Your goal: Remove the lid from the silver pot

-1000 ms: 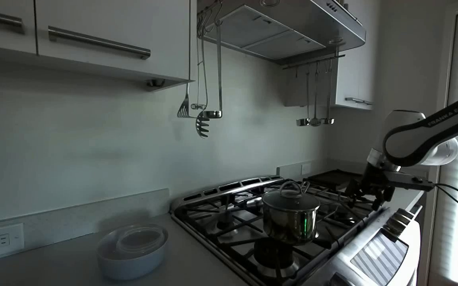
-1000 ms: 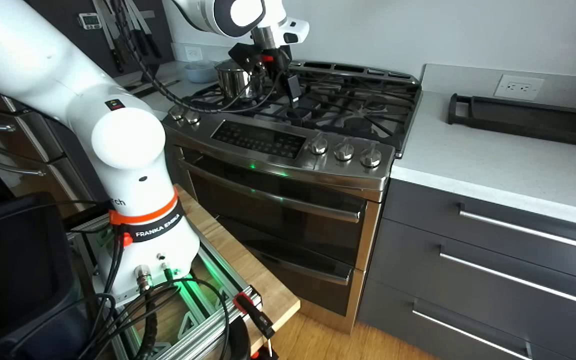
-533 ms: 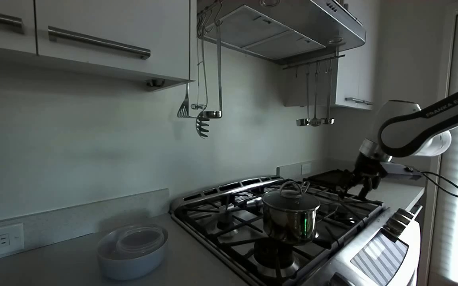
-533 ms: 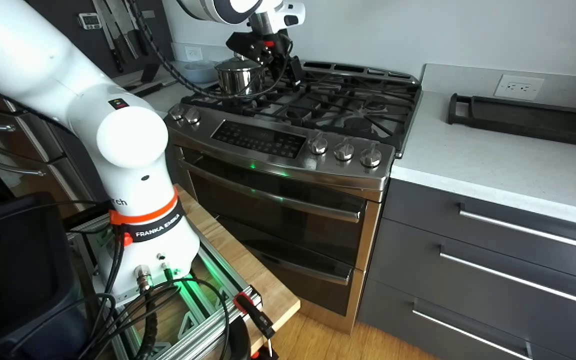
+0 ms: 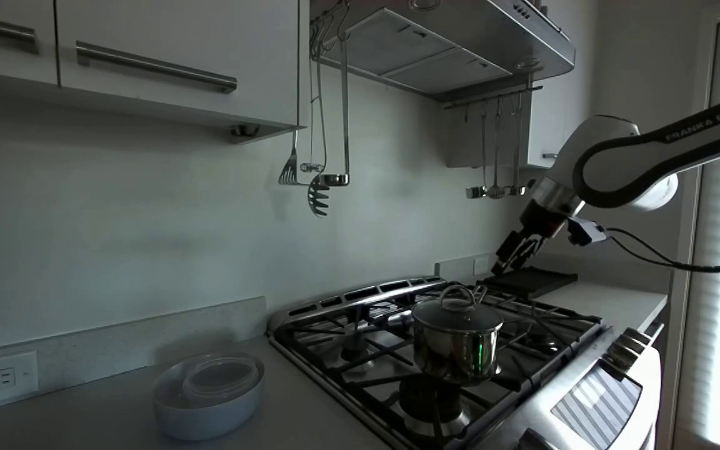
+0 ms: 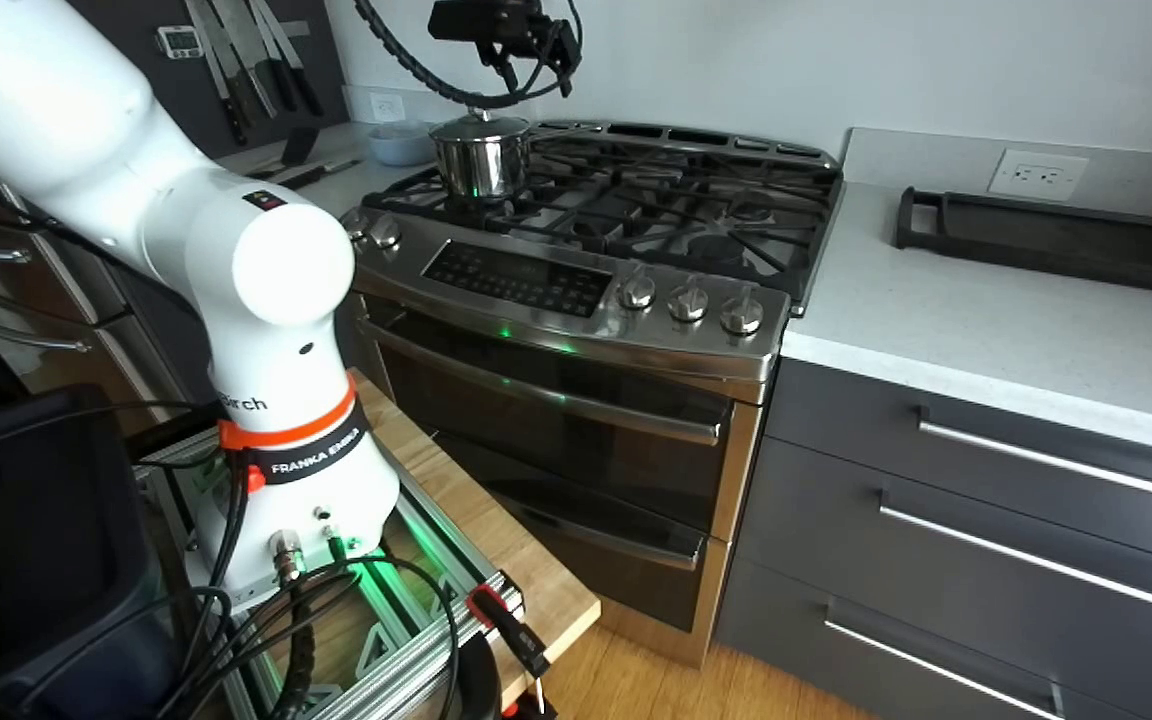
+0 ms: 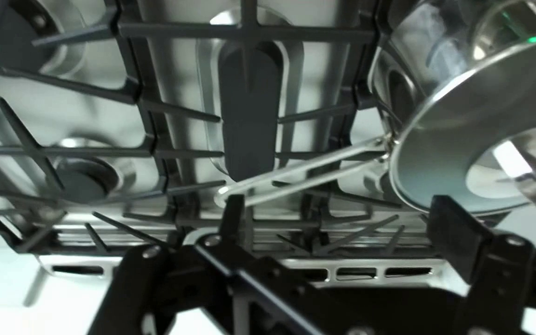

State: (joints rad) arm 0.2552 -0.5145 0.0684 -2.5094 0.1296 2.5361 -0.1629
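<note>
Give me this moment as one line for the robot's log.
tool: open, above gas stove | loop-handled lid: on silver pot, not gripped | lid removal: pending

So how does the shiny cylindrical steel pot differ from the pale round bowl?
The shiny cylindrical steel pot stands on black metal grates; the pale round bowl rests on the flat pale counter. The pot wears a round loop-handled grey lid; no lid covers the bowl. The pot is mirror-bright, the bowl dull. Both stand upright.

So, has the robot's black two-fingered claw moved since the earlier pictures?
Yes. Against the shiny cylindrical steel pot, unmoved in an exterior view, the claw has shifted up and left in the picture.
</note>
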